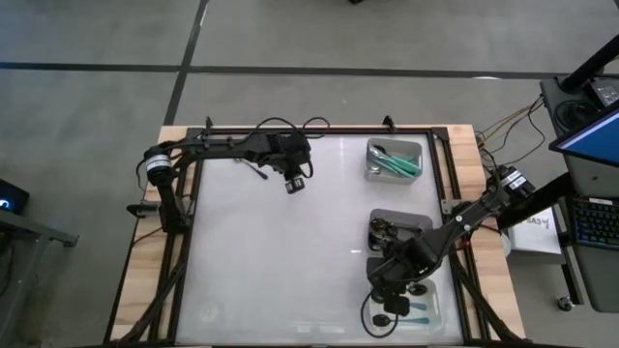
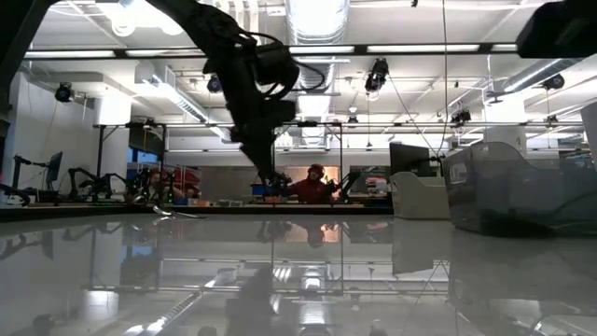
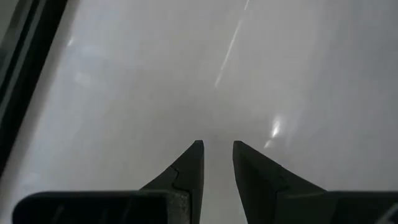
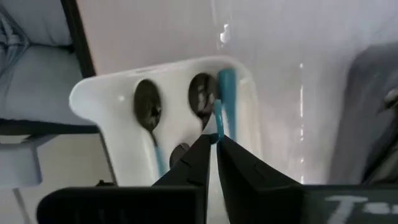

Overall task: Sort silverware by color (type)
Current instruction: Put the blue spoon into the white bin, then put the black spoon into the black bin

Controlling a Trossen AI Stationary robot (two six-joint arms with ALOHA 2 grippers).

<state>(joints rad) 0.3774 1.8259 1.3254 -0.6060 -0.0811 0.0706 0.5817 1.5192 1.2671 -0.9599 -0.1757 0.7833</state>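
My right gripper [image 1: 392,293] [image 4: 214,140] hangs over the white tray [image 1: 437,307] [image 4: 106,118] at the table's near right, shut on a teal-handled spoon [image 4: 203,93]. Other dark-bowled, teal-handled spoons [image 4: 148,106] lie in that tray. More teal-handled spoons [image 1: 398,164] lie in the grey tray [image 1: 419,147] at the far right. Dark and metal spoons [image 1: 385,232] fill the dark tray [image 1: 422,221] between them. My left gripper [image 1: 295,184] [image 3: 217,146] is open above bare table, left of centre toward the far edge. My right gripper pinches the spoon's thin teal handle [image 4: 217,124] near its free end between the two fingertips, coming from above. The spoon hangs below the fingers with its dark bowl [image 4: 201,92] down inside the white tray. Whether the bowl touches the tray floor cannot be told.
The three trays stand in a row along the table's right side. The glossy white tabletop [image 1: 261,261] stretches left of them. A black frame rail [image 1: 184,242] runs along the table's edges. A person [image 2: 311,187] sits far behind the table.
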